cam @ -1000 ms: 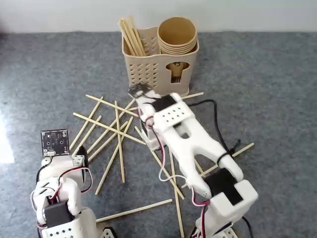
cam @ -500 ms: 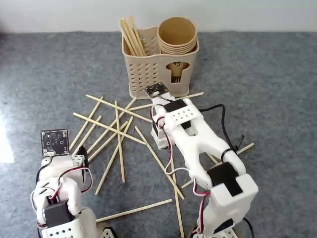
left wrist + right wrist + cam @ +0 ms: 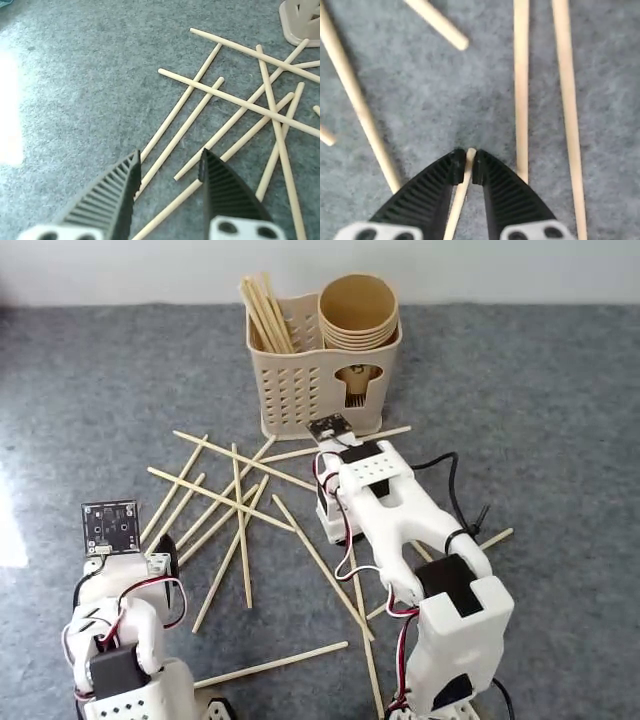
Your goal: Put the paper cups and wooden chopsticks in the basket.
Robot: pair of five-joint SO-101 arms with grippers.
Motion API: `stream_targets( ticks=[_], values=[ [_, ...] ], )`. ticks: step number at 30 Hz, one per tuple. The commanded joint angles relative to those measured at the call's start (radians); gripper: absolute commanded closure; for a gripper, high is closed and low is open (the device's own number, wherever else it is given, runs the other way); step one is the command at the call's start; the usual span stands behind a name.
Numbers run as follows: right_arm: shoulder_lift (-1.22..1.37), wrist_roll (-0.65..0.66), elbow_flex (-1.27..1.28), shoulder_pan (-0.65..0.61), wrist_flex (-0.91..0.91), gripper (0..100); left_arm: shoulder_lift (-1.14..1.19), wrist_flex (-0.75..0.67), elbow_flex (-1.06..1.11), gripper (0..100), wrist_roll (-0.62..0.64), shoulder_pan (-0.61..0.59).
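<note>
Done: a stack of paper cups [image 3: 358, 310] sits in one compartment of the basket [image 3: 320, 390], and a bundle of upright chopsticks [image 3: 268, 315] stands in the compartment next to it. No cup lies on the grey mat [image 3: 540, 410].
Left to do: many loose chopsticks [image 3: 235, 510] lie scattered and crossed on the mat, so this part looks far from finished.
Right gripper [image 3: 466, 160]: down at the mat, its jaws pinched together on the tip of one thin chopstick [image 3: 461, 187]. Two more sticks lie just beside one jaw, roughly parallel to it. Another lies slanted on the opposite side.
Left gripper [image 3: 167, 167]: jaws spread apart and holding nothing, hanging above the mat. Several crossed sticks lie just ahead of its tips, and one runs under the gap between the jaws.
Basket from the grippers: just beyond the right gripper, farther from the left one.
Progress, as a judgement: cups finished, chopsticks partly done, one stick apparently at the pickup stage.
</note>
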Motion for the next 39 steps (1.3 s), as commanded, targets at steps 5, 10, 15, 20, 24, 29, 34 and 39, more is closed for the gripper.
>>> stream_targets(
  ticks=[5,10,15,20,24,29,34,39],
  values=[
    [-0.302,0.057,0.0,-0.001,0.147,99.1,-0.009,-0.012,-0.039,81,0.005,0.034],
    [-0.631,0.124,-0.002,-0.002,0.219,99.1,-0.009,-0.012,-0.039,81,0.005,0.034],
    [-0.881,0.146,-0.051,-0.001,0.231,99.1,-0.009,-0.012,-0.038,81,0.005,0.034],
    [-0.915,0.143,-0.278,0.001,0.298,99.1,-0.009,-0.012,-0.036,81,0.005,0.034],
    [-0.869,0.14,-0.476,0.001,0.294,99.1,-0.009,-0.012,-0.035,81,0.005,0.034],
    [-0.803,0.14,-0.64,0.005,0.16,99.1,-0.009,-0.012,-0.035,81,0.005,0.034],
    [-0.779,0.14,-0.654,0.004,-0.041,99.1,-0.009,-0.012,-0.035,81,0.005,0.034],
    [-0.743,0.138,-0.629,0.004,-0.283,99.1,-0.009,-0.012,-0.035,81,0.005,0.034]
  ],
)
